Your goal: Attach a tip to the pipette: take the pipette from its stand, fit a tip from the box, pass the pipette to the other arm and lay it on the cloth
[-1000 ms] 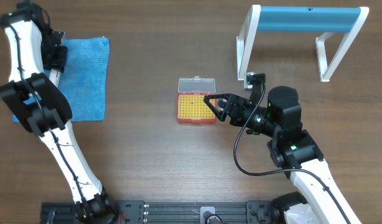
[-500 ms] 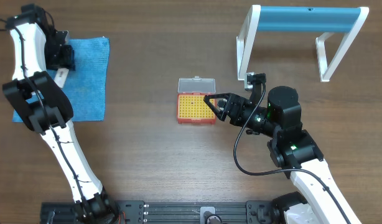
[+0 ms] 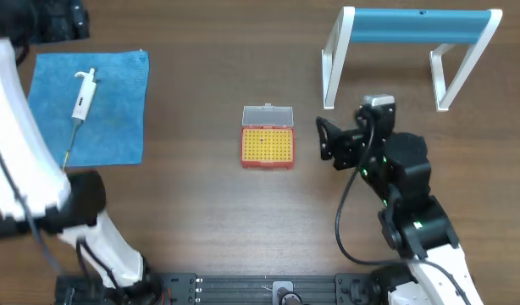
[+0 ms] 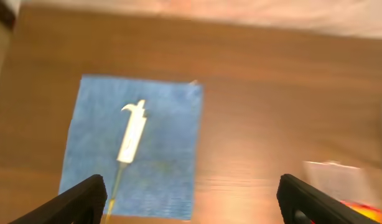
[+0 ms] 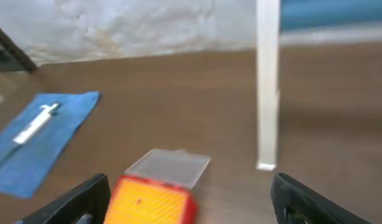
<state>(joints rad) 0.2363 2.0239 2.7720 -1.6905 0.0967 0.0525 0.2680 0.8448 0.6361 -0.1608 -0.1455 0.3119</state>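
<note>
The pipette (image 3: 82, 95) lies on the blue cloth (image 3: 116, 127), long axis near-to-far, hooked head toward the far edge of the table (image 3: 201, 220), thin tip toward the arm bases. The left tool (image 4: 196, 200) and the right tool (image 5: 191, 200) both stand spread, empty.

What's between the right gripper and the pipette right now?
Going from the right gripper: the tip box, then bare table up to the cloth the pipette lies on. The top view shows this.
</note>
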